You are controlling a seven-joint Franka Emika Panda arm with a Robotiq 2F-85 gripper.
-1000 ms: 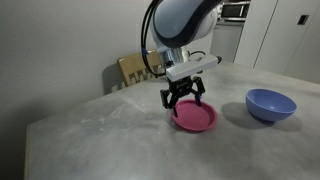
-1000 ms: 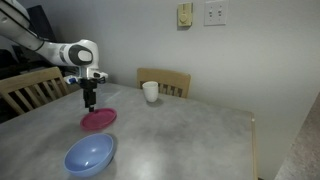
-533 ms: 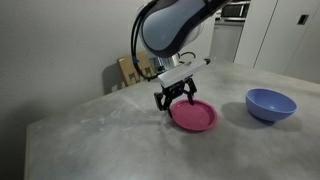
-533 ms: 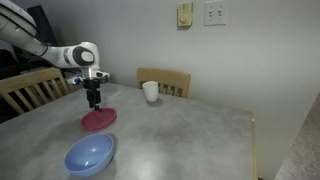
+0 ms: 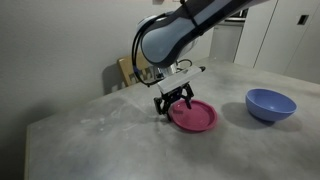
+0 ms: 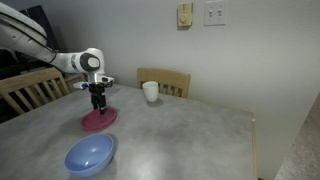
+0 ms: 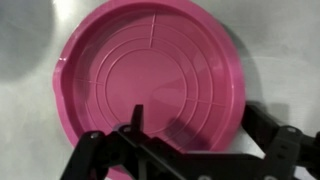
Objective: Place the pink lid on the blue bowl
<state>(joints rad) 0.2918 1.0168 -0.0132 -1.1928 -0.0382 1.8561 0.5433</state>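
Hovering low above the gray table (image 5: pixel 90 130), the gripper (image 5: pixel 173 104) hangs over the edge of the pink lid (image 5: pixel 198 117), on the side of the disc turned away from the blue bowl (image 5: pixel 270 103). Its jaws stand spread apart, grasping nothing. In the wrist view the two dark fingers (image 7: pixel 92 150) reach in from the bottom of the picture, one at each side, with the lid's near rim lying between them, and the gripper (image 7: pixel 188 142) throws a dark shadow on the pink plastic. Whether the fingertips touch the lid or the table I cannot tell. The pink lid (image 7: pixel 150 70) lies flat on the table, its raised rim and concentric ring marks plain in the wrist view. In an exterior view the pink lid (image 6: pixel 99 121) sits just beyond the blue bowl (image 6: pixel 90 153), the two near each other but apart, with the gripper (image 6: pixel 98 103) over the lid's farther part. The bowl stands upright on the table, apart from the arm (image 6: pixel 88 62). A white mug (image 6: pixel 150 91) stands near the table's far edge, in front of a wooden chair (image 6: pixel 168 78) by the wall (image 6: pixel 260 50); another wooden chair (image 6: pixel 28 88) shows beside the arm. Two wall plates (image 6: pixel 215 12) hang high on the wall.
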